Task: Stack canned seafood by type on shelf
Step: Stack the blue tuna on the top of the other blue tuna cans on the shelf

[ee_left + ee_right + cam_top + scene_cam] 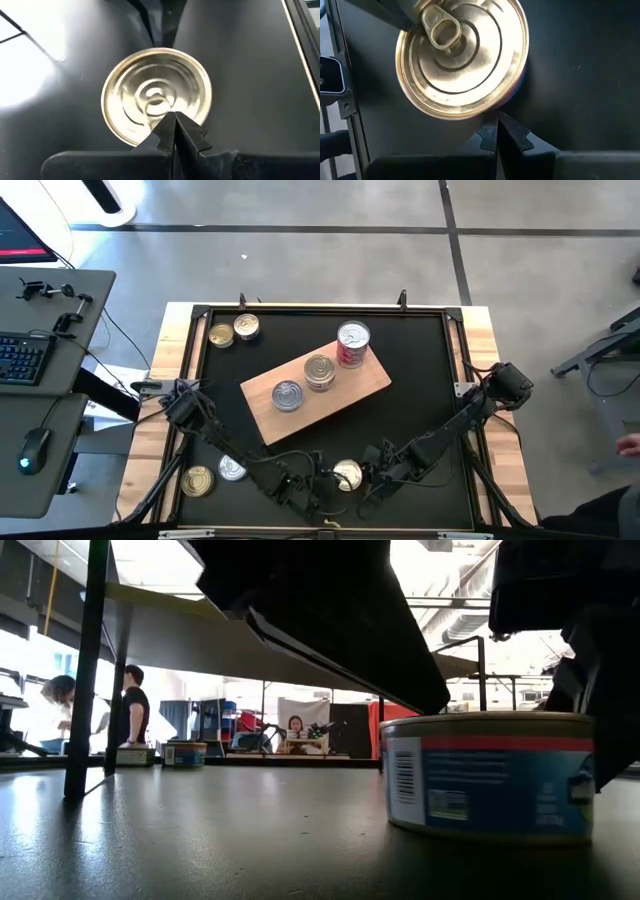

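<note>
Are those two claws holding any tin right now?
No. Both grippers, left and right, are shut on nothing, hovering by the gold-topped tin on the table.

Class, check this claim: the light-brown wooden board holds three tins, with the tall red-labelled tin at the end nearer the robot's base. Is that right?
Not quite. The light-brown wooden board does hold three tins, but the tall red-labelled tin stands at the end farther from the robot's base, toward the right arm's side. The gold-topped flat tin sits in the middle, and the silver-topped flat tin at the nearer end. The high view shows this.
</note>
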Robot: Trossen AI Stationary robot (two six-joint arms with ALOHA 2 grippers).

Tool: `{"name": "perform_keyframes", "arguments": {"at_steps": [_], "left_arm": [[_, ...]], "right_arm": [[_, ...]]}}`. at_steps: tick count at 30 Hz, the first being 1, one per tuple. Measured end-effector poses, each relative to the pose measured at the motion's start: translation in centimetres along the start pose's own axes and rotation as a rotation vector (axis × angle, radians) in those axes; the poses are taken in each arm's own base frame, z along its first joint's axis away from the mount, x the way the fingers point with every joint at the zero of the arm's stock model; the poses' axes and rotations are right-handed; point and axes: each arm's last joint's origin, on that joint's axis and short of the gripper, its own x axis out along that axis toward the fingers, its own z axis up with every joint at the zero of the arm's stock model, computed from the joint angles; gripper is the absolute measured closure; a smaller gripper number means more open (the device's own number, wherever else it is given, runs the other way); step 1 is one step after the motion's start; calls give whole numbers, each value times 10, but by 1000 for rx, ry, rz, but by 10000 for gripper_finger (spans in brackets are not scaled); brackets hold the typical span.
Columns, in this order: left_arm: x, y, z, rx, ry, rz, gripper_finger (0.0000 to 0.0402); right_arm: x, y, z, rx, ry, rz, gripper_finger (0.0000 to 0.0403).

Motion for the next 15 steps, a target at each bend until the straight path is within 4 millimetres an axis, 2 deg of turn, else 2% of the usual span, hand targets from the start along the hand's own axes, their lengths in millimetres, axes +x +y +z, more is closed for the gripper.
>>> {"name": "perform_keyframes", "arguments": {"at_steps": [7,15], "left_arm": [[-3,0,1,2,-40,76,401],[0,5,-9,0,48,89,401]], "right_arm": [[0,0,0,-1,2,-2,403],[0,0,0,5,-3,2,403]]}}
